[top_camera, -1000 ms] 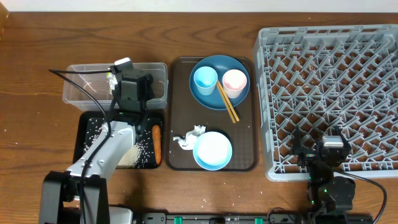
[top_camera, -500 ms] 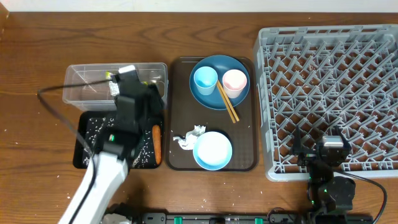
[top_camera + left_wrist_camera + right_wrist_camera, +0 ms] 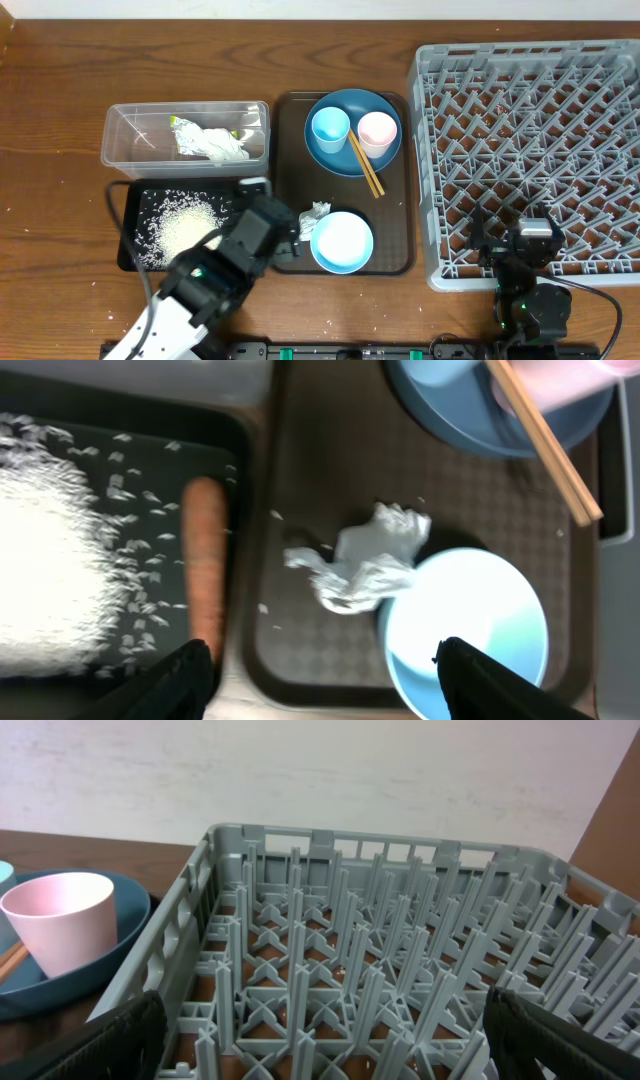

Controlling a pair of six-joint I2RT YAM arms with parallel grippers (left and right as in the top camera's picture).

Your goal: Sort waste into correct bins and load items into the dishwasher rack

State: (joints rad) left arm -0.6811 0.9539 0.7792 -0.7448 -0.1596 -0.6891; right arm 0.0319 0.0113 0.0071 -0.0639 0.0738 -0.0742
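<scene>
L gripper (image 3: 320, 660) moved off tub (image 3: 186, 105); tissue (image 3: 358, 565) just ahead (jaws apart)

Two cups are present: one light blue cup (image 3: 330, 128), one pink cup (image 3: 377, 131). One bowl (image 3: 342, 242), one dark blue dish (image 3: 331, 163), one carrot (image 3: 205, 570), one rack (image 3: 530, 120). Two bins: clear tub (image 3: 122, 150), black tray (image 3: 132, 200).

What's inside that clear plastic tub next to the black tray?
In the clear tub lie crumpled white tissue and a green-and-yellow wrapper. Anything beneath the tissue is covered and cannot be seen.
</scene>
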